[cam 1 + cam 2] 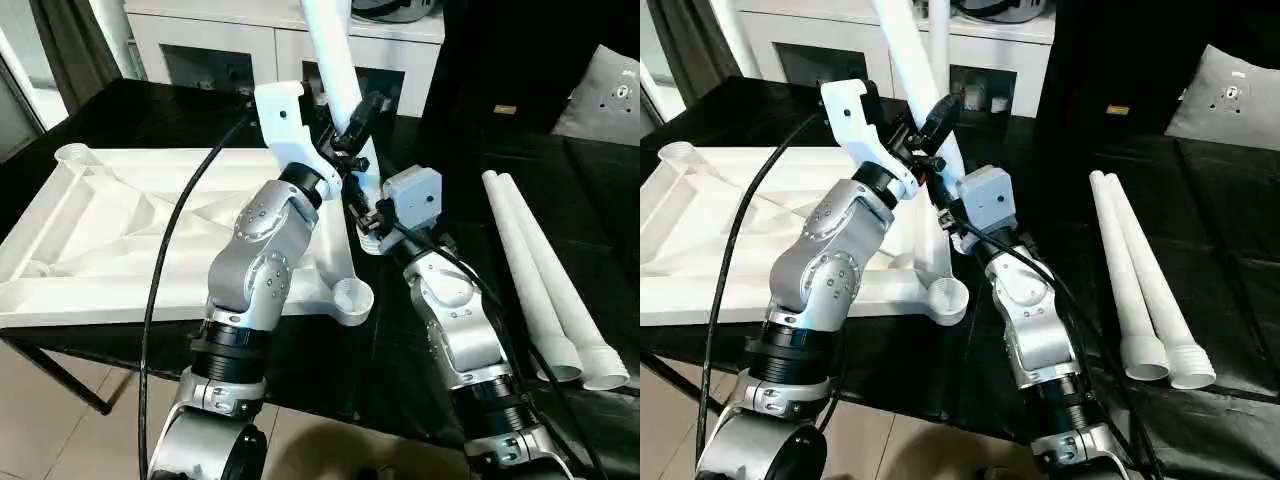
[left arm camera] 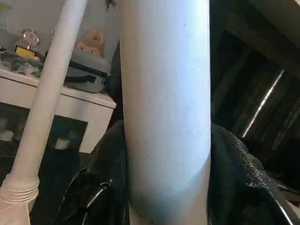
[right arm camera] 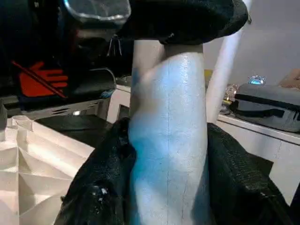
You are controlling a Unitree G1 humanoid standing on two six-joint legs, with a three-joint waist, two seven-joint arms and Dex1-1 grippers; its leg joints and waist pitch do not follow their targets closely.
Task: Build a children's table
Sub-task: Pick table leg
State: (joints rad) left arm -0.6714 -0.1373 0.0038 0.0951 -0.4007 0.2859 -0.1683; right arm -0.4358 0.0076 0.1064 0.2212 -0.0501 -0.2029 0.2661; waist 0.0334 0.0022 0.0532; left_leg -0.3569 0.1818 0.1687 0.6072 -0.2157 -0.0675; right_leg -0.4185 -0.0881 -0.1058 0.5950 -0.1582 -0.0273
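White plastic is what you are working with: the tabletop (image 1: 120, 235) lies upside down on the black table (image 1: 560, 180) in front of you, ribbed underside up, with round sockets at its corners. The near right socket (image 1: 352, 298) is empty, and so is the far left one (image 1: 72, 154).

Both your grippers are clamped on one leg (image 1: 335, 70), which is held tilted in the air and leans away toward the cabinet (image 1: 200, 45). Your left gripper (image 1: 358, 122) holds it higher up; in the left wrist view the leg sits tight between the two black fingers (image 2: 236, 173). Your right gripper (image 1: 372, 215) holds it low, near its foot, just beside the tabletop's right edge; the right wrist view shows its fingers (image 3: 103, 183) pressed against both sides of the tube, with the left gripper's dark body just above. The foot does not sit in a socket.

A second leg (image 1: 938, 30) stands upright behind the held one. Two more legs (image 1: 545, 285) lie side by side on the black table to your right, well apart from the top, wide ends toward you.

A grey case (image 2: 86, 72) rests on the cabinet.
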